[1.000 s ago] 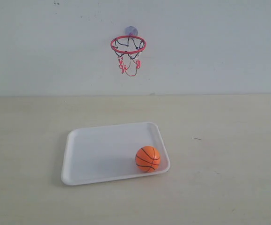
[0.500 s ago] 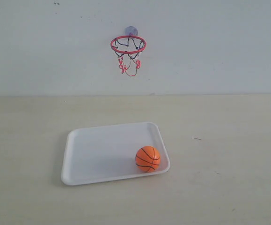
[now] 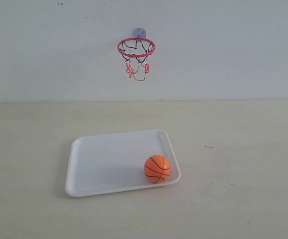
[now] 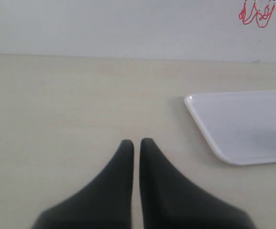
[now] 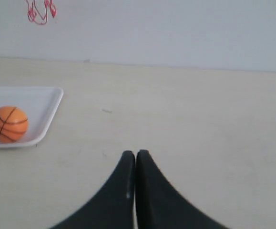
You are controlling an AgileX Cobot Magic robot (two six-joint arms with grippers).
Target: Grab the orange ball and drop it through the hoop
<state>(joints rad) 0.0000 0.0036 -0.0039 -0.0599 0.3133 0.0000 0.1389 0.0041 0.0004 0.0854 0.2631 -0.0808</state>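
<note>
I saw the left gripper point(image 4: 136, 143) and the right gripper point(image 5: 135, 153), jaws together, well apart from the orange ball point(image 3: 157, 169) in the tray point(image 3: 104, 149).

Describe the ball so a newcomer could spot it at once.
Find the white tray on the beige table, below the wall-mounted hoop. The orange ball sits in the tray's near right corner. It is the only round orange thing, marked with thin black seams.

Exterior view faces the wall point(image 3: 223, 50) head-on; both low wrist views, seemingly flanking, share the tray point(image 3: 104, 159).
</note>
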